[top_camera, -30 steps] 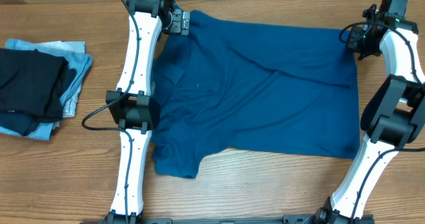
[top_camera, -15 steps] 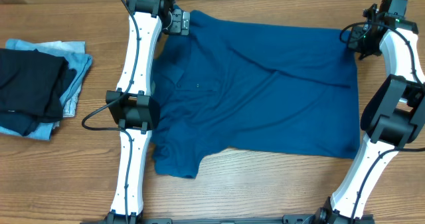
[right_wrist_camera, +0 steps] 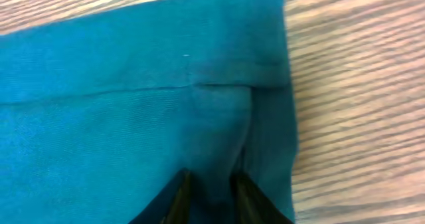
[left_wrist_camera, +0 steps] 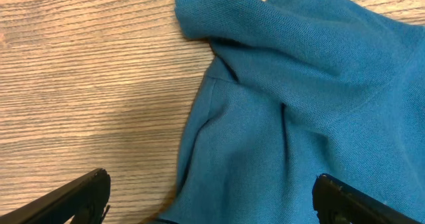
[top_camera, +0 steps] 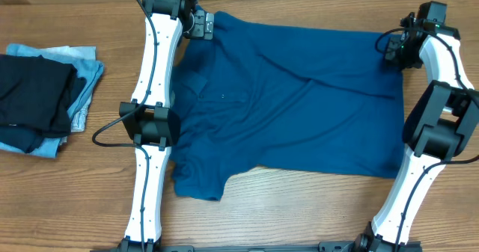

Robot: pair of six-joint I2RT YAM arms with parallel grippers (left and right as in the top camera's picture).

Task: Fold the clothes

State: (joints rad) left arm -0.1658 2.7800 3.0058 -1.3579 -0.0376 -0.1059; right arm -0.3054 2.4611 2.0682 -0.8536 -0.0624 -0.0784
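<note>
Deep-blue short-sleeved collared shirt of soft fabric (top_camera: 299,102) lies spread flat on the wooden surface (top_camera: 299,207), not yet folded. I judge I'm taking its far corners for the first fold. My right hand (right_wrist_camera: 211,192) is nearly together, not yet pinching the hem corner. My left hand (left_wrist_camera: 212,203) hangs wide apart over the sleeve, holding nothing; next it must drop and close.

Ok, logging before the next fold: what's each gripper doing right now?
Left gripper: open, holding nothing, above the shirt.
Right gripper: fingers part open at the shirt's hem corner.
</note>
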